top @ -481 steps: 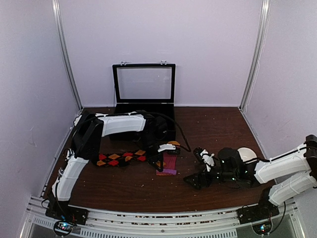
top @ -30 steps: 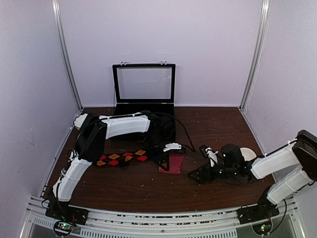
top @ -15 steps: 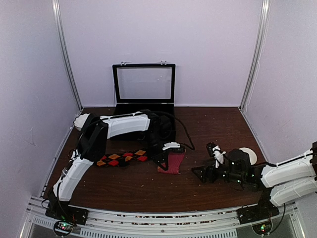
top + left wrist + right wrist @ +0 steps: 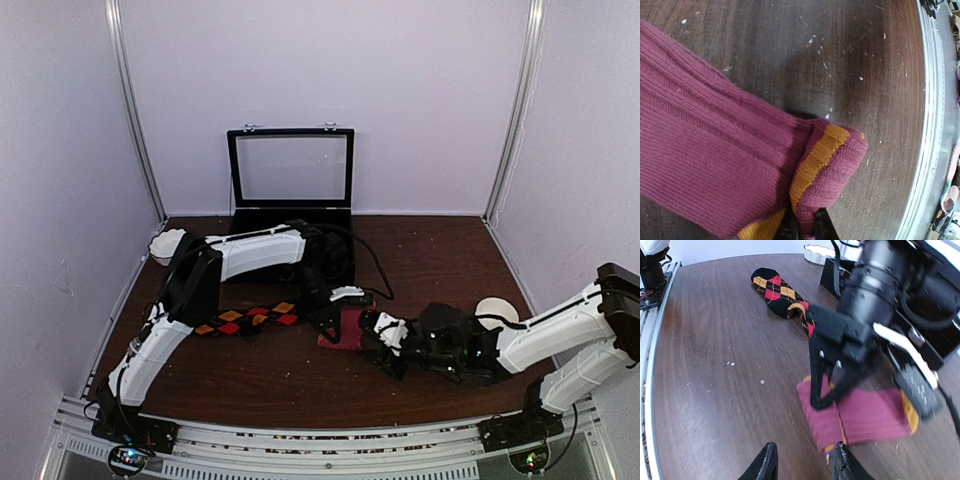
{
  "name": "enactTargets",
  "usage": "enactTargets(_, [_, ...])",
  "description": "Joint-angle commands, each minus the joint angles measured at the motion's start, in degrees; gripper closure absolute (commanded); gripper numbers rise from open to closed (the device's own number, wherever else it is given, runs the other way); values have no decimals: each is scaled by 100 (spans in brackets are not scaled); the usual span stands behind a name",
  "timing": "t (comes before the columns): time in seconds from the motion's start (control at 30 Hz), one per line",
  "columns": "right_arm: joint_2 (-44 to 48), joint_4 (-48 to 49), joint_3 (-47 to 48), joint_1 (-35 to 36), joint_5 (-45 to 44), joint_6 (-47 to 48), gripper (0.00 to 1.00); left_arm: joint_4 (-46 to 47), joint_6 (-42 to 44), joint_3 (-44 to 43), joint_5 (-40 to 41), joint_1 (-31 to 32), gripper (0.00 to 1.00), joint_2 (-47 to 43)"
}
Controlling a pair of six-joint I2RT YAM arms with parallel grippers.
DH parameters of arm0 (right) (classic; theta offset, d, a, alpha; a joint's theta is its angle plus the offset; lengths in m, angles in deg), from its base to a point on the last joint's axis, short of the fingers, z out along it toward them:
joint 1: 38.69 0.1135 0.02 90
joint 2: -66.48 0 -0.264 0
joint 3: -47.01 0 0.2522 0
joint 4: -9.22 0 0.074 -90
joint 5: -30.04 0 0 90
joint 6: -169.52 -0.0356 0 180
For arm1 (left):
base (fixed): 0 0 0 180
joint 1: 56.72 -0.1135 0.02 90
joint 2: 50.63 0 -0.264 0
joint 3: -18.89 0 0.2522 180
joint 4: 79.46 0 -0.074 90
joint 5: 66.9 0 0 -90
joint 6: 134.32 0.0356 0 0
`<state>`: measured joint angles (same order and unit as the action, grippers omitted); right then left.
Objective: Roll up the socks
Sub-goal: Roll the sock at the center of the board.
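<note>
The magenta-pink sock lies folded on the brown table, its orange band showing at the fold. My left gripper is shut on that folded edge and stands over the sock in the right wrist view. The black argyle sock stretches out flat to its left, also in the right wrist view. My right gripper is low at the magenta sock's near corner, jaws apart with only table between them. In the top view it sits just right of the sock.
A black case with its lid up stands at the back, the left arm crossing in front of it. A white round object lies behind the right arm, another white object at the far left. A metal rail runs along the near edge.
My right arm has swung left, from the table's right side up to the magenta sock, and its jaws have narrowed. The left gripper still pinches the sock's fold.
</note>
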<state>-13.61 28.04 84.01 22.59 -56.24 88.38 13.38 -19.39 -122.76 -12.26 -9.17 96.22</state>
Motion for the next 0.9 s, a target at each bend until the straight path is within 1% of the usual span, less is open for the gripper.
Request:
enactTargets(0.0, [-629, -443, 706, 47, -17, 1097, 64, -155, -162, -93, 603, -57, 100, 490])
enactTargets(0.17, [-1211, -867, 1249, 35, -1, 1687, 68, -246, -208, -246, 582, -61, 100, 604])
enactTargets(0.33, [-1594, -998, 1491, -44, -216, 2060, 68, -308, -148, -293, 589, -62, 100, 646])
enactTargets(0.6, [-1942, -999, 1641, -276, -144, 2158, 70, -366, -44, -300, 501, -62, 100, 662])
enactTargets(0.87, [-2288, -813, 1563, -418, -351, 2097, 70, -541, 101, -465, 372, -62, 99, 770])
